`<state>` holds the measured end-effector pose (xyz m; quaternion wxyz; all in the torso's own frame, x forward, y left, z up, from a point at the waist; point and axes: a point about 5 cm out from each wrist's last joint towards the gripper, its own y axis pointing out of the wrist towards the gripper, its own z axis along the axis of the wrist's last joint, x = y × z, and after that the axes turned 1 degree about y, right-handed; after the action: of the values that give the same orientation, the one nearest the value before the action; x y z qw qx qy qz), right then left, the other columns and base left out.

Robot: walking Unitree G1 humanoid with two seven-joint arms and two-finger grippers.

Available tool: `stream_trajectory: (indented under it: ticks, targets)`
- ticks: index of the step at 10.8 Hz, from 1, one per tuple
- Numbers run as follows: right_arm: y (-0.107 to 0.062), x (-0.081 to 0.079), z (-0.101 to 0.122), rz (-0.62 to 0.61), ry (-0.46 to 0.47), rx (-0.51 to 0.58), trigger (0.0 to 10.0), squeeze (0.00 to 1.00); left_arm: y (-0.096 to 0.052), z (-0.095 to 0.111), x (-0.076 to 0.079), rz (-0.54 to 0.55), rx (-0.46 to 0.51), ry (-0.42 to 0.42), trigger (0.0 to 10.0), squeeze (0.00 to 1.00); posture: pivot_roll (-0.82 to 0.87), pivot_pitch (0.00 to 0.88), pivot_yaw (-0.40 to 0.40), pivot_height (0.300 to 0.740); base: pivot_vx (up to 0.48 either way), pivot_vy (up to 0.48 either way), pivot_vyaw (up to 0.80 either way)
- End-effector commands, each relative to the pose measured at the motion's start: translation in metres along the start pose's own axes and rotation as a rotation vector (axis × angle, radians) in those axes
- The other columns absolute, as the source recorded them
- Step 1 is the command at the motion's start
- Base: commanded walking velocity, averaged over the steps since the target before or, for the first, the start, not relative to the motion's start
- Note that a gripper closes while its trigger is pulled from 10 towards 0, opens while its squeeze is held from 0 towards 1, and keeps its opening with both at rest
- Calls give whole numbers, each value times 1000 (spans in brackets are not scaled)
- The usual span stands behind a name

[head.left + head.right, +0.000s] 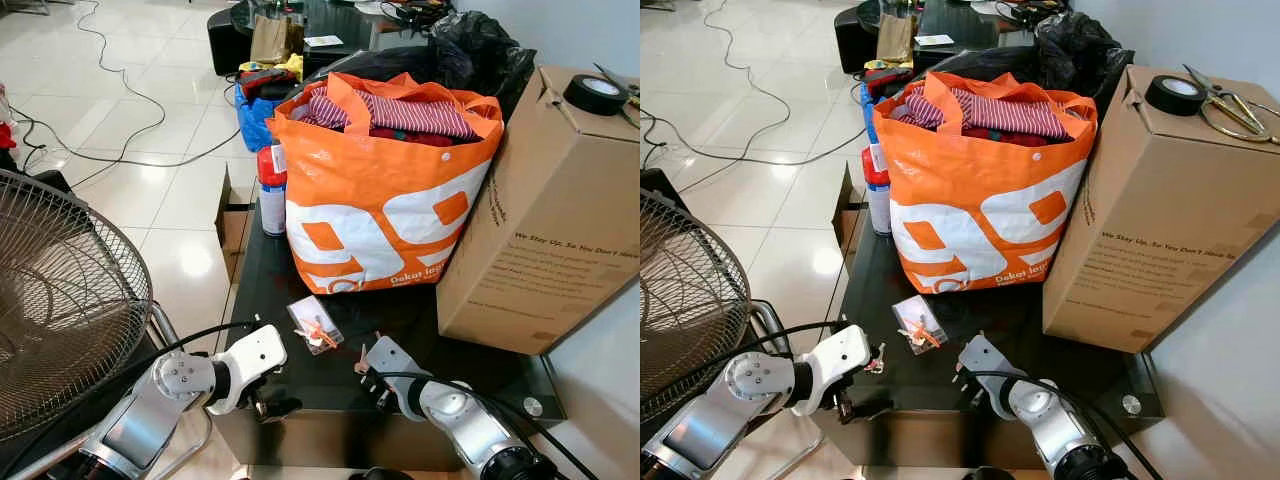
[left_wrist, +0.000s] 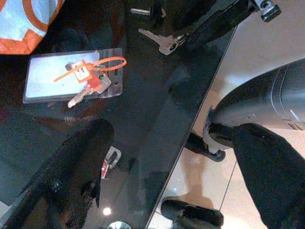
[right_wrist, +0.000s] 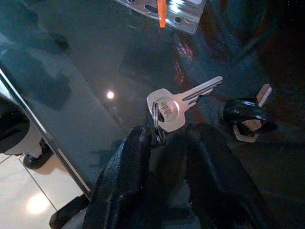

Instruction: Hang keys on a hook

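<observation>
The right gripper (image 3: 164, 143) has its open fingers around the ring of the silver keys (image 3: 178, 107), key pointing toward two o'clock on the black glass table (image 3: 71, 71).

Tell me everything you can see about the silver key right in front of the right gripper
The silver key is plain bright metal with a rounded head bearing faint stamped lettering and a grooved blade. It lies flat on the dark glossy table, blade pointing away from the right gripper. A thin split ring runs through the hole in its head, and that ring sits at the tips of the two black fingers, which are open around it. A black-headed key lies beside it, apart.
</observation>
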<state>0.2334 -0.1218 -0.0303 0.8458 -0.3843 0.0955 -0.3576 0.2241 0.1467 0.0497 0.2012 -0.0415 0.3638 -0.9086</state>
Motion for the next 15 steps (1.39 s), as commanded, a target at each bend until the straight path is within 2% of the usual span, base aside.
stream_trajectory:
  ticks: [1,10,12,13,14,15]
  targets:
    - [0,3,0,-7,-14,-4,78,0,-1,1,0,-4,-4,15,10000,0,-128,0,-45,740,0,0,0]
    - [3,3,1,-3,6,8,0,0,-1,3,-2,-2,-4,18,10000,0,-123,0,-44,740,0,0,0]
    - [-6,5,-3,24,17,48,0,0,-1,3,-3,1,-5,16,10000,0,-122,0,-46,740,0,0,0]
    - [-7,5,-10,24,-4,22,0,0,-1,2,-3,1,-5,16,10000,0,-122,0,-46,740,0,0,0]
    - [-7,4,-16,16,-40,-15,9961,0,-1,3,-3,0,-5,17,10000,0,-125,0,-42,740,0,0,0]
    - [-6,3,-16,15,-35,-23,10000,208,-1,3,-4,-1,-5,19,10000,0,-127,0,-40,740,0,0,0]
